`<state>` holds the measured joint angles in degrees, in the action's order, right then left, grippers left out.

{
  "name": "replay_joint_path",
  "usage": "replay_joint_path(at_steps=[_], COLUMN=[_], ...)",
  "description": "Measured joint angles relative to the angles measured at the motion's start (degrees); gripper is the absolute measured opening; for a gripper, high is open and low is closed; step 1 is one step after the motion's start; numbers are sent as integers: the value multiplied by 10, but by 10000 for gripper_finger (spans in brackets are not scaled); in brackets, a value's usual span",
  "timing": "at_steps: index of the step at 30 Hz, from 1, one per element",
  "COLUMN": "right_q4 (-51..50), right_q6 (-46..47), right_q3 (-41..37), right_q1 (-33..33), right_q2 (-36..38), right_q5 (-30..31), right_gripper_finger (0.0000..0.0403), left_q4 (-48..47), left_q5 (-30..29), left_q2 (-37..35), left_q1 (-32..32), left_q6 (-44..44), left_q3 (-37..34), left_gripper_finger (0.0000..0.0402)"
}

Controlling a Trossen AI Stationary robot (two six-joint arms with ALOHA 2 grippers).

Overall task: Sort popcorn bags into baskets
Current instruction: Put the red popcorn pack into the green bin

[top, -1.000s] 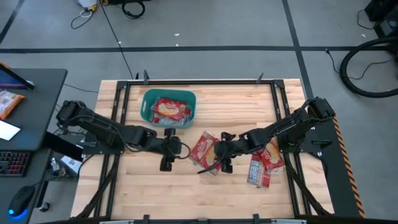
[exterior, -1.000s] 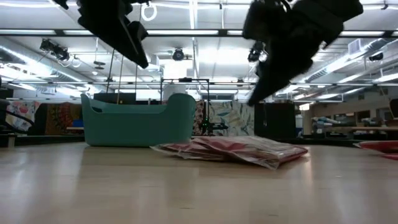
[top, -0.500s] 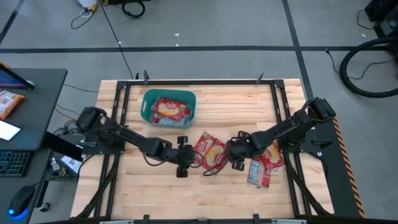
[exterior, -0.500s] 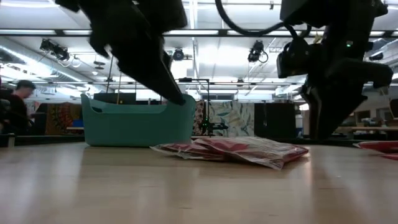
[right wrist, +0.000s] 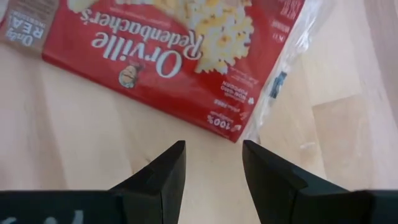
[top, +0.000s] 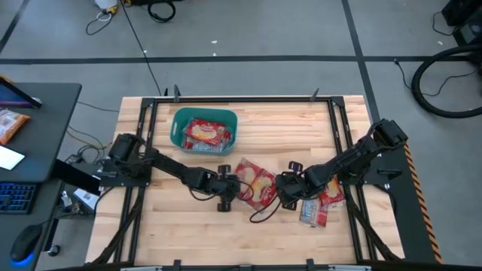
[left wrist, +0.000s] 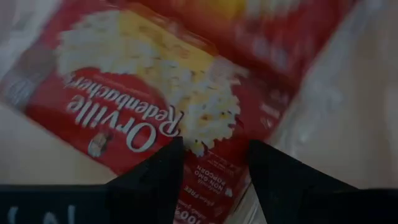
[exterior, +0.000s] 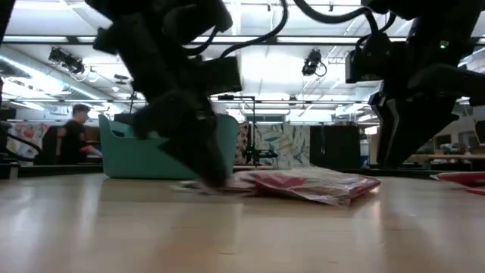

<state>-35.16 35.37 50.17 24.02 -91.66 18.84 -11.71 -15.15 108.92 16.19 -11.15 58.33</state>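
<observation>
The teal basket stands at the table's far left with several red popcorn bags inside. Two overlapping popcorn bags lie flat at the table's middle, and more lie to their right. My left gripper is open and low at the middle bags' left edge, its fingers over a bag's printed face. My right gripper is open at the same bags' right edge, over bare wood beside a bag's corner. My left gripper's open fingertips stand down at the left edge of the middle bag, which lies flat on the table. I cannot tell whether they touch it.
A black frame runs around the table top. A desk at the left holds an orange packet and a keyboard. A person moves in the room behind the basket. Bare wood lies along the near edge.
My left gripper has gone toward the table's right edge and down, from beside the basket to the middle bags' left edge. My right gripper has shifted toward the right edge, off the middle bags, and tipped to point downward. The bags have stayed where they were.
</observation>
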Motion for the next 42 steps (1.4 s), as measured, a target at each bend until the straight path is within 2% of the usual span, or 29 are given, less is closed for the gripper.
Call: replay_joint_path(at_steps=[4,10,14,20,23,28,36,42], right_q4=[0,9,15,29,34,40,62,67], right_q6=[11,11,8,5,5,2,-15,-22], right_q3=[0,0,0,0,0,0,0,0], right_q1=[5,7,7,7,11,18,19,19], right_q2=[0,0,0,0,0,0,0,0], right_q5=[0,2,6,17,18,36,42,42], right_gripper_finger=[164,164,164,164,164,164,164,165], left_q4=[-137,-319,-298,-212,-226,-304,-297,-324], left_q5=[4,42,36,26,16,-16,-28,-39], left_q2=[-30,-107,-165,-180,-166,-146,-94,-57], left_q1=[0,2,2,2,2,7,18,19], left_q6=[5,-16,-63,-158,-243,-360,-405,-397], left_q3=[-1,-10,-7,-7,-6,-7,-7,-5], left_gripper_finger=[185,185,185,185,185,185,186,186])
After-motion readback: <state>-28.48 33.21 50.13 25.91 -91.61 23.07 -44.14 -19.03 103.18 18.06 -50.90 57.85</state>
